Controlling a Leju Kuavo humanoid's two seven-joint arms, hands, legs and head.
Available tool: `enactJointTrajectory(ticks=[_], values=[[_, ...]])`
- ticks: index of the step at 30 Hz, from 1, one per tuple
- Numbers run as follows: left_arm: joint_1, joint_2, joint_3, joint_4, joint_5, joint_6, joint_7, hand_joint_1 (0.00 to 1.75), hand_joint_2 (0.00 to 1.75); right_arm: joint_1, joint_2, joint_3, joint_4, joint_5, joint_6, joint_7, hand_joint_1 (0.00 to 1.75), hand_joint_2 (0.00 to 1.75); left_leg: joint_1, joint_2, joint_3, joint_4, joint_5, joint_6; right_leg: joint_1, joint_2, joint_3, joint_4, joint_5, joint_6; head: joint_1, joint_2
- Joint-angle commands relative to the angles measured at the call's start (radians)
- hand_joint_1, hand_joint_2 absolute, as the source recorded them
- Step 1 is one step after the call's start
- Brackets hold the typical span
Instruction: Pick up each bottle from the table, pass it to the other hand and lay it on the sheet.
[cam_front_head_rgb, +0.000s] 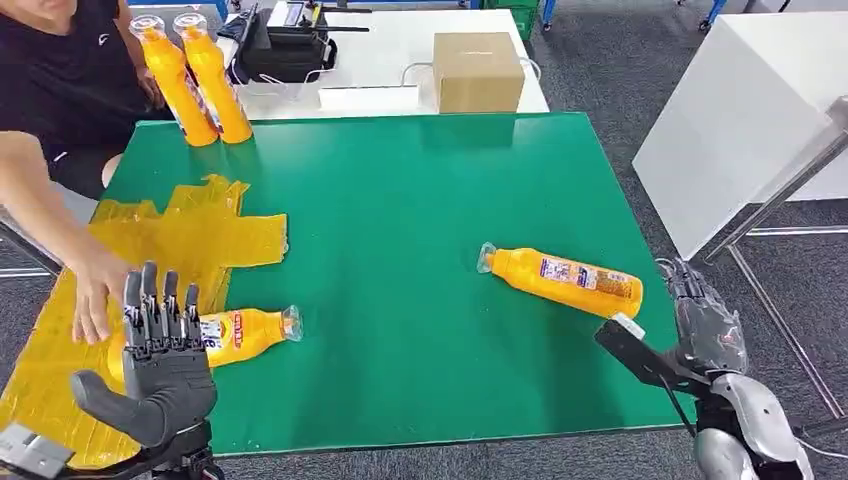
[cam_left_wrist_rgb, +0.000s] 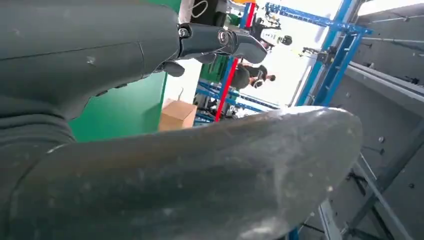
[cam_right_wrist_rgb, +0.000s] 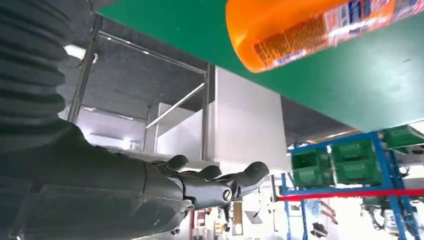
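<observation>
A person's hand (cam_front_head_rgb: 95, 295) reached over the yellow sheet (cam_front_head_rgb: 190, 240). The left hand (cam_front_head_rgb: 160, 365) stood upright, fingers spread, holding nothing, just in front of a bottle (cam_front_head_rgb: 245, 332) lying at the sheet's edge. Another bottle (cam_front_head_rgb: 565, 280) lay on the green table (cam_front_head_rgb: 400, 200), near the right hand (cam_front_head_rgb: 705, 325), empty, its fingers loosely apart.

We record a green surface (cam_front_head_rgb: 400, 250) carrying a crumpled yellow sheet (cam_front_head_rgb: 150, 250) at its left, one bottle (cam_front_head_rgb: 245, 333) lying at the sheet's edge, another lying bottle (cam_front_head_rgb: 562, 280) right, and two upright bottles (cam_front_head_rgb: 198, 80) at the far-left corner.
</observation>
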Motion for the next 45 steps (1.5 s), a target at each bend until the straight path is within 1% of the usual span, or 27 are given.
enactJointTrajectory(ticks=[1,3,4,7,11,16,17,20,22,24,26,27,29,39,41,42,44,45], values=[[-0.058,0.000,-0.026,0.057,0.038,-0.026,0.030,0.00,0.00,-0.301,0.036,0.102,0.383,0.029,0.067,0.041,0.00,1.75,0.001,0.006,0.005,-0.002,0.000,-0.002,0.001,0.005,0.004,-0.004,0.002,-0.001,0.000,0.000],[-0.090,0.001,-0.042,0.061,0.056,-0.026,0.053,0.00,0.00,-0.401,0.060,0.161,0.507,0.050,0.078,0.055,0.00,1.75,0.001,0.009,0.005,-0.003,0.000,-0.002,0.001,0.007,0.004,-0.004,0.003,-0.001,0.000,0.000],[-0.091,0.003,-0.048,0.067,0.056,-0.026,0.056,0.00,0.00,-0.428,0.069,0.176,0.558,0.056,0.073,0.056,0.00,1.75,0.002,0.010,0.004,-0.002,0.000,-0.002,0.002,0.008,0.003,-0.003,0.004,-0.001,0.000,0.000],[-0.110,0.002,-0.059,0.073,0.093,-0.042,0.048,0.00,0.00,-0.508,0.107,0.232,0.688,0.082,0.057,0.049,0.00,1.75,0.002,0.010,0.006,-0.003,0.002,-0.003,0.002,0.008,0.004,-0.005,0.005,-0.001,0.000,0.000],[-0.125,0.007,-0.075,0.076,0.104,-0.041,0.061,0.00,0.00,-0.555,0.144,0.276,0.786,0.088,0.067,0.052,0.00,1.75,0.002,0.007,0.005,-0.003,0.002,-0.002,0.002,0.005,0.004,-0.003,0.004,0.000,0.000,0.000],[-0.125,0.012,-0.070,0.070,0.120,-0.034,0.051,0.00,0.00,-0.614,0.165,0.316,0.887,0.083,0.083,0.036,0.00,1.75,0.001,0.006,0.004,-0.002,0.002,-0.001,0.001,0.005,0.004,-0.001,0.003,0.001,0.000,0.000],[-0.126,0.012,-0.068,0.071,0.126,-0.033,0.051,0.00,0.00,-0.620,0.167,0.322,0.898,0.081,0.087,0.032,0.00,1.75,0.001,0.004,0.002,-0.001,0.003,0.000,0.001,0.004,0.002,0.000,0.003,0.001,0.000,0.000],[-0.133,0.016,-0.065,0.073,0.134,-0.031,0.048,0.00,0.00,-0.651,0.175,0.347,0.957,0.070,0.110,0.015,0.00,1.75,0.001,0.005,0.003,-0.002,0.003,-0.001,0.001,0.005,0.003,-0.001,0.003,0.001,0.000,0.000],[-0.133,0.016,-0.065,0.073,0.134,-0.031,0.048,0.00,0.00,-0.651,0.175,0.347,0.957,0.070,0.110,0.015,0.00,1.75,0.001,0.003,0.001,-0.001,0.003,0.000,0.000,0.003,0.001,0.000,0.003,0.001,0.000,0.000],[-0.134,0.016,-0.064,0.073,0.134,-0.031,0.048,0.00,0.00,-0.649,0.175,0.347,0.959,0.070,0.109,0.015,0.00,1.75,0.001,0.003,0.002,-0.001,0.003,-0.001,0.001,0.003,0.002,0.000,0.003,0.001,0.000,0.000],[-0.139,0.018,-0.066,0.078,0.139,-0.030,0.047,0.00,0.00,-0.667,0.175,0.373,0.998,0.073,0.131,0.009,0.00,1.75,0.001,0.004,0.004,-0.002,0.003,-0.002,0.001,0.003,0.004,-0.002,0.003,0.000,0.000,0.000],[-0.142,0.019,-0.067,0.080,0.142,-0.030,0.047,0.00,0.00,-0.677,0.175,0.390,1.020,0.080,0.144,0.007,0.00,1.75,0.001,0.002,0.002,-0.001,0.003,0.000,0.000,0.002,0.002,0.000,0.002,0.001,0.000,0.000],[-0.145,0.019,-0.067,0.083,0.145,-0.030,0.047,0.00,0.00,-0.688,0.178,0.402,1.049,0.086,0.151,0.007,0.00,1.75,0.001,0.003,0.003,-0.002,0.003,-0.001,0.000,0.003,0.002,-0.001,0.002,0.001,0.000,0.000],[-0.145,0.019,-0.067,0.083,0.145,-0.030,0.047,0.00,0.00,-0.688,0.178,0.402,1.049,0.086,0.151,0.007,0.00,1.75,0.001,0.002,0.006,-0.001,0.003,0.000,0.001,0.001,0.005,-0.001,0.003,0.001,0.000,0.000],[-0.150,0.022,-0.069,0.090,0.150,-0.030,0.048,0.00,0.00,-0.711,0.181,0.422,1.094,0.089,0.173,0.001,0.00,1.75,0.001,0.003,0.007,-0.002,0.004,-0.002,0.001,0.001,0.007,-0.003,0.004,0.000,0.000,0.000],[-0.155,0.024,-0.071,0.096,0.154,-0.030,0.049,0.00,0.00,-0.725,0.183,0.441,1.127,0.097,0.179,-0.002,0.00,1.75,0.001,0.002,0.007,-0.001,0.003,0.000,0.001,0.001,0.007,-0.001,0.002,0.001,0.000,0.000],[-0.161,0.027,-0.075,0.105,0.164,-0.031,0.052,0.00,0.00,-0.745,0.186,0.466,1.187,0.102,0.198,-0.009,0.00,1.75,0.001,0.003,0.008,-0.002,0.004,-0.001,0.001,0.002,0.007,-0.001,0.003,0.001,0.000,0.000],[-0.167,0.031,-0.078,0.112,0.168,-0.031,0.052,0.00,0.00,-0.756,0.182,0.483,1.226,0.103,0.232,-0.018,0.00,1.75,0.001,0.003,0.008,-0.001,0.003,0.000,0.001,0.001,0.008,-0.001,0.003,0.001,0.000,0.000]])
